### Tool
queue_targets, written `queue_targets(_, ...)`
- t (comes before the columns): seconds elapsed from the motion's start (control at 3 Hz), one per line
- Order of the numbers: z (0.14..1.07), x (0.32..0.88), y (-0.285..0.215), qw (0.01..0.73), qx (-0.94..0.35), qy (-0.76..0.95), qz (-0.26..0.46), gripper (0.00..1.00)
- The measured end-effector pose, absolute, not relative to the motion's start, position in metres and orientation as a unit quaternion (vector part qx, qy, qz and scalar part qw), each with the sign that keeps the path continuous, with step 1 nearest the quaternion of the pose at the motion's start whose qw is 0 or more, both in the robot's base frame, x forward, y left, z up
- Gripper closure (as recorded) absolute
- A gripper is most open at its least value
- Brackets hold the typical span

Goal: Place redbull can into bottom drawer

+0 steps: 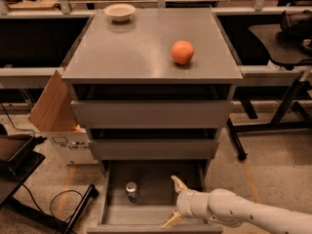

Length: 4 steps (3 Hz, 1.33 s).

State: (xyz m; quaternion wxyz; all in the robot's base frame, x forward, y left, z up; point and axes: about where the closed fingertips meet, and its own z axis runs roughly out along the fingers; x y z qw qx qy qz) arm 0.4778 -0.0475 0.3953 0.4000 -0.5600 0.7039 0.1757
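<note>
Bottom drawer (146, 211) — front edge running off the picture's bottom; hand (175, 202) hovering over its right side, spread, arm (253, 213) exiting at the right edge.

End effector (170, 202) (fingers (176, 183) apart), above bottom drawer (141, 215)

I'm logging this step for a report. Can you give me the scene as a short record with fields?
can: upright, in the left part of the drawer, apart from the tool
drawer: lowest of three, pulled open
tool: open, holding nothing, over the drawer's right part, right of the can
orange: on the cabinet top, right side
bowl: on the cabinet top, back left
box: cardboard, on the floor left of the cabinet
task state: can already in the drawer, drawer not shut
</note>
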Motion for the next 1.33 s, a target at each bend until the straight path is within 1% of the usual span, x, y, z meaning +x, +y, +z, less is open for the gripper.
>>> queue_targets(0.33,0.419,0.448,-0.044,0.331,-0.578,0.731,0.148,0.00)
queue_targets(0.67,0.440,0.441,-0.061,0.291,-0.582,0.753,0.096,0.00)
queue_targets(1.33,0.476,0.461,-0.066,0.284,-0.609,0.740,0.045,0.00)
